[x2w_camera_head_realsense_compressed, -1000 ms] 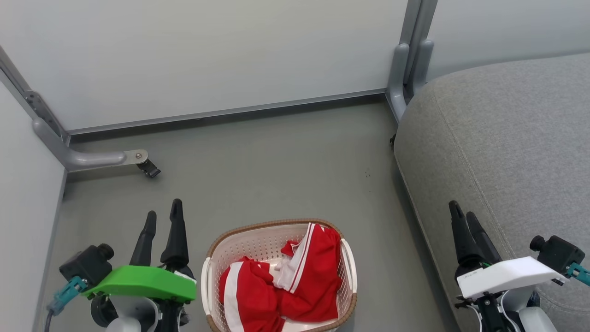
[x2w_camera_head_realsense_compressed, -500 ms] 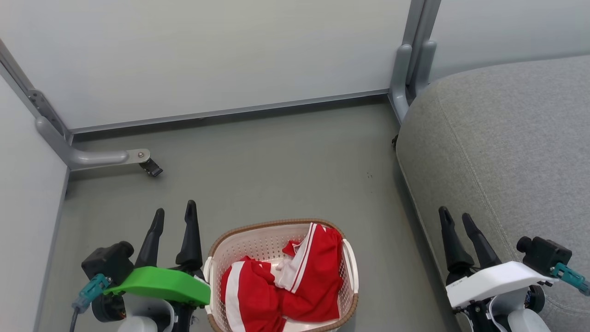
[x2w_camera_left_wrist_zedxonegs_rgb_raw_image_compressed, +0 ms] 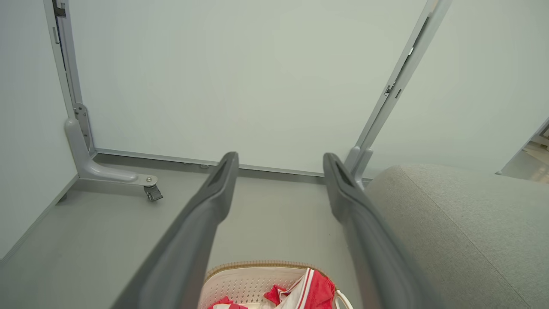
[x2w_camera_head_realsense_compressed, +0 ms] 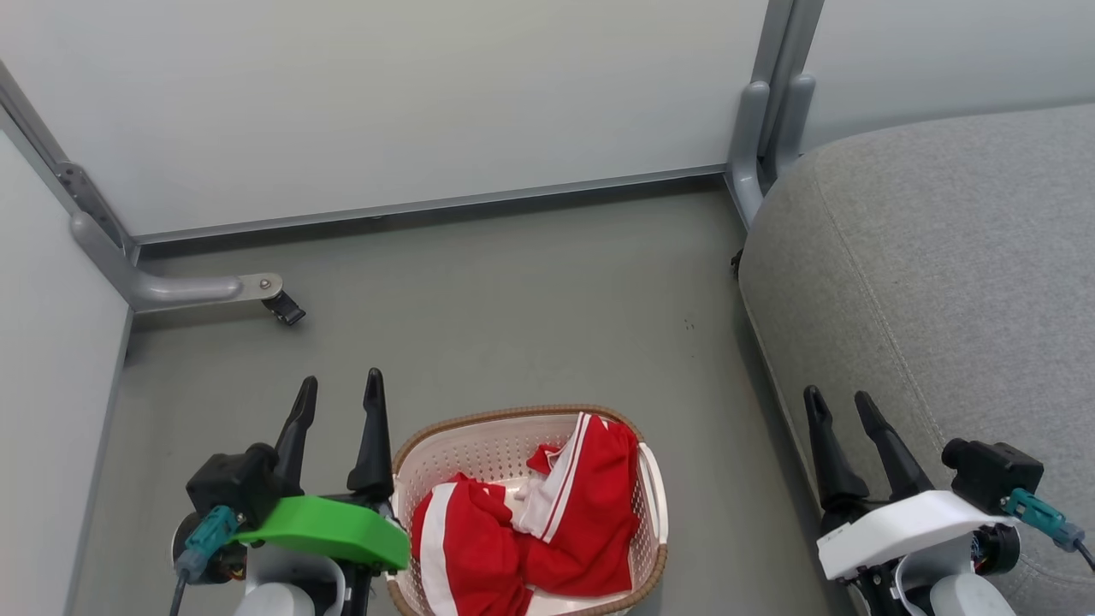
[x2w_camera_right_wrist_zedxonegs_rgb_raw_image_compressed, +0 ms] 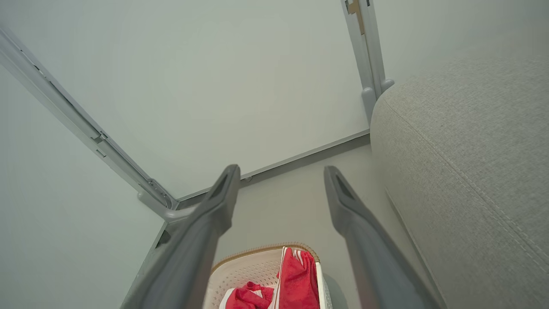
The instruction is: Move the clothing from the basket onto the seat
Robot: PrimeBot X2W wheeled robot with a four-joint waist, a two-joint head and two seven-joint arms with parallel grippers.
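Clothing [x2w_camera_head_realsense_compressed: 547, 522] is all sitting in the basket [x2w_camera_head_realsense_compressed: 513, 412]. It's two red pieces bunched together with white stripes showing, and nothing is on the seat [x2w_camera_head_realsense_compressed: 941, 257] yet.

Left gripper [x2w_camera_head_realsense_compressed: 340, 378] has its fingers spread with nothing between them, and it's parked just beside the basket's left rim. Right gripper [x2w_camera_head_realsense_compressed: 837, 394] is also spread and empty, over the seat's left edge.

Looks like this is the reach-in step. If I were doing it, I'd bring the left one over the rim and drop onto the highest bit of fabric, which is the striped piece propped against the right wall. Pinch a thick fold, not a thin edge, and stay off the perforated wall so the basket doesn't come up too. Then lift straight up so the second piece doesn't drag along.

Versus a second ago, the left gripper has slid in toward the basket and its fingers sit just as wide. The right one has come left a bit and stayed clearly parted. The view itself nudged slightly, so some of that is the camera. The pile looks unchanged.
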